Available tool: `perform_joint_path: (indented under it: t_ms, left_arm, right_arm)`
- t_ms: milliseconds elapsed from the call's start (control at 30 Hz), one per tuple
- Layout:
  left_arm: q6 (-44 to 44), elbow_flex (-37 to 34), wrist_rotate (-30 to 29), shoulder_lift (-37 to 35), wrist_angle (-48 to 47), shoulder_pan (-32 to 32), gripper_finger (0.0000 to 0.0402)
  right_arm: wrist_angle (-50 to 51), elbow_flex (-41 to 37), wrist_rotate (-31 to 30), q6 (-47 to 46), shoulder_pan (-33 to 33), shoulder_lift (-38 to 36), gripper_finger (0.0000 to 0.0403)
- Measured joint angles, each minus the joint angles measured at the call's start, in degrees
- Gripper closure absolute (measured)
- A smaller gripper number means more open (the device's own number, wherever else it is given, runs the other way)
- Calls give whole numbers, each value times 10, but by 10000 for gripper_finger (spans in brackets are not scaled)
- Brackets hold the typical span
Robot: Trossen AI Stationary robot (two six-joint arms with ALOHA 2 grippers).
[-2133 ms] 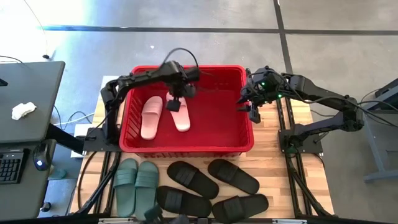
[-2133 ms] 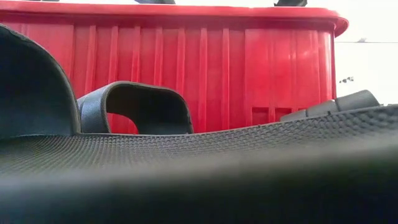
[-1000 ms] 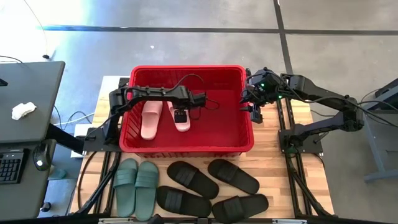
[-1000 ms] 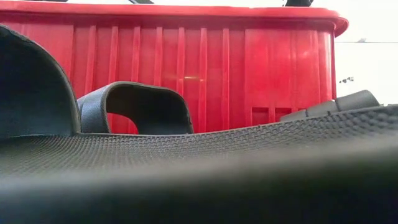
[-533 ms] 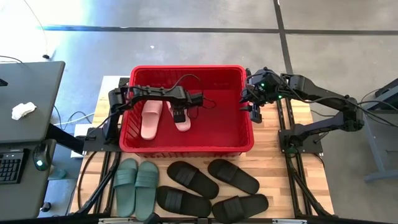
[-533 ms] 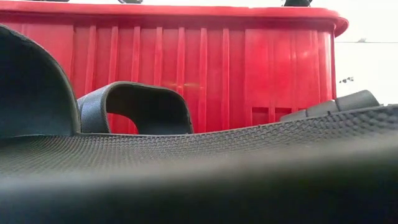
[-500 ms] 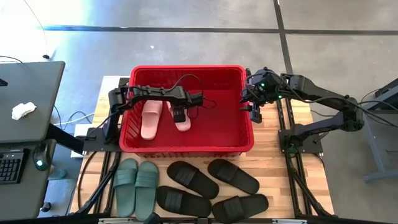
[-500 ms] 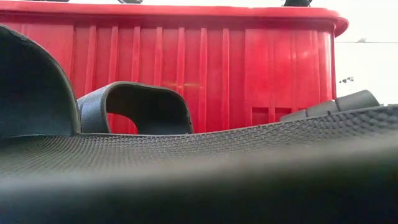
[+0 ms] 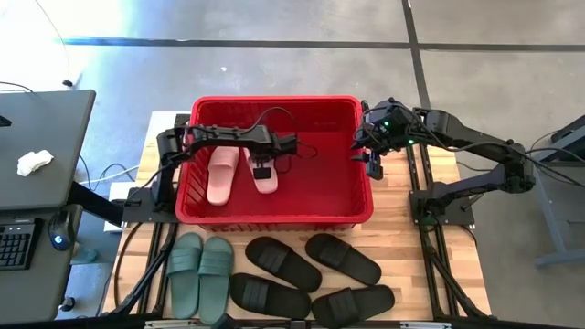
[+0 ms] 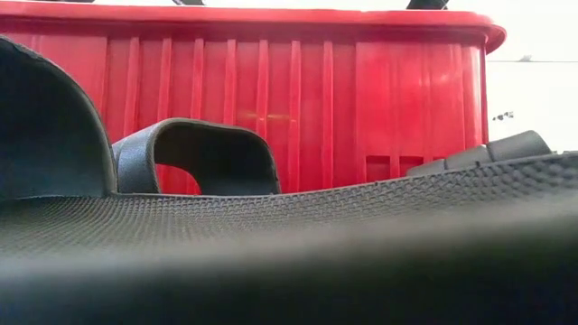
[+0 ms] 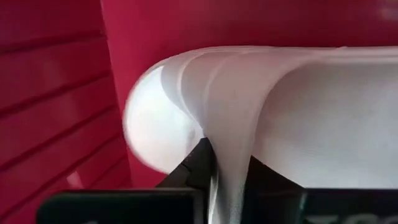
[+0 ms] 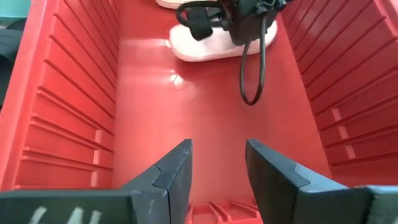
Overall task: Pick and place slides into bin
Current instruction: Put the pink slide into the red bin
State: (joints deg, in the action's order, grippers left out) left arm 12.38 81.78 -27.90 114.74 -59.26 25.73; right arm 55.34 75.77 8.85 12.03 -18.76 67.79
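The left tool (image 9: pixel 262 170) is down inside the red bin (image 9: pixel 274 216), its fingers (image 11: pixel 198 163) pinched shut on the strap of a pink slide (image 9: pixel 265 175). From the left wrist view the pale strap fills the frame and the dark fingers nip its edge, with the bin's ribbed wall just behind. The other pink slide (image 9: pixel 222 171) lies flat on the bin floor just beside it, toward the bin's left wall.

The right tool (image 9: pixel 372 157) hangs over the bin's right rim, well apart from the pink pair. Its fingers (image 12: pixel 176 167) stand partly open with nothing between them, and past them its wrist view looks down the bin's floor to the left arm and the slide it grips.

In front of the bin, on the wooden counter (image 9: pixel 416 245), the green pair (image 9: pixel 200 272) lies side by side at the left. Four black slides (image 9: pixel 312 272) lie beside it to the right, scattered at angles.

In the low view a black slide (image 10: pixel 289 244) fills the foreground, and the bin's wall rises behind it.
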Motion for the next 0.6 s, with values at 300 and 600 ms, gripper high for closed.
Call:
perform_joint_path:
  t_ms: [300,600]
  left_arm:
    - [84,0,-25,-58,-22,-42,389]
    - [110,-16,-60,-58,-37,-51,396]
  right_arm:
    - [-1,0,-26,0,0,0,265]
    - [-2,0,-26,-11,0,0,265]
